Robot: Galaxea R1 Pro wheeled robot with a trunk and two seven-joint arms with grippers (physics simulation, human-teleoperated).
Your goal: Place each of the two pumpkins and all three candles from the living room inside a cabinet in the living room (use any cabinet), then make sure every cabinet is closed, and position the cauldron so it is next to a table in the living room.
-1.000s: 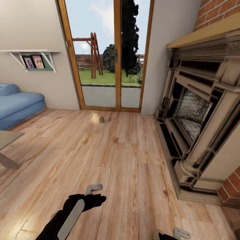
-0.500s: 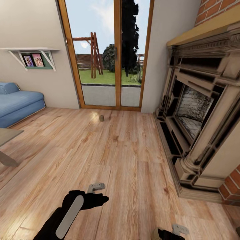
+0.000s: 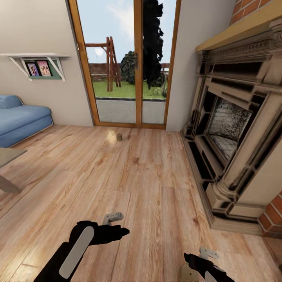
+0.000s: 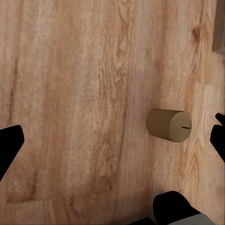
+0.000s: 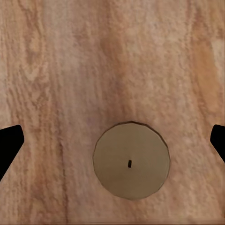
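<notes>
A short cream cylindrical candle point(image 3: 119, 137) stands upright on the light wood-plank floor point(image 3: 156, 188), far from the robot and close to the wood-framed glass patio door point(image 3: 125, 66).

A second stubby cream candle point(image 5: 131, 161) shows from above in the right wrist view, its round top with a small dark wick facing the camera. It stands on the floor between the right gripper's point(image 5: 112, 140) black fingers point(image 5: 9, 143), which are spread wide apart and touch nothing. In the head view this gripper point(image 3: 203, 260) hangs low near the near edge of the floor, with a pale bit of the candle point(image 3: 188, 272) beside it.

In the left wrist view the same kind of candle point(image 4: 168, 125) appears from the side, just beside one of the left gripper's point(image 4: 112, 145) dark fingers point(image 4: 7, 147). Those fingers are also wide apart and empty. In the head view the left gripper point(image 3: 113, 223) hovers over bare planks.

A carved stone fireplace point(image 3: 235, 129) with red brick fills the right wall. A blue sofa point(image 3: 19, 121) sits at the left, under a white wall shelf point(image 3: 37, 64) with framed pictures. A corner of a pale desk point(image 3: 8, 156) shows at the left edge.
</notes>
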